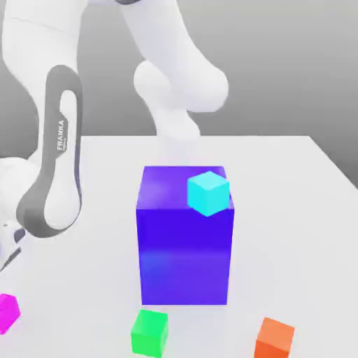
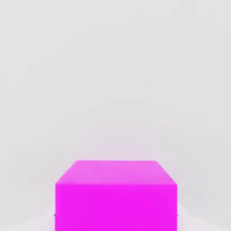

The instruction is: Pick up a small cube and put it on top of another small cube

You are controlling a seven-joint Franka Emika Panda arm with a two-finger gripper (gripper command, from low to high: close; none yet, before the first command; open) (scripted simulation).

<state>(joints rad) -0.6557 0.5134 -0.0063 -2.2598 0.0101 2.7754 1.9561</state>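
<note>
The small magenta-pink cube [image 1: 7, 312] is sitting on the white tabletop [image 1: 294, 210], at the exterior view's left edge, right under the robot's white arm [image 1: 52, 175] that is bending down over it. In the hand view the pink cube [image 2: 115, 196] is looking big and close. The claw is open about as wide as the cube, but I cannot tell if it is holding the cube. A cyan cube [image 1: 208, 192] is resting on top of the big blue-purple block [image 1: 185, 241]. A green cube [image 1: 149, 333] and an orange cube [image 1: 274, 338] are sitting in front.
</note>
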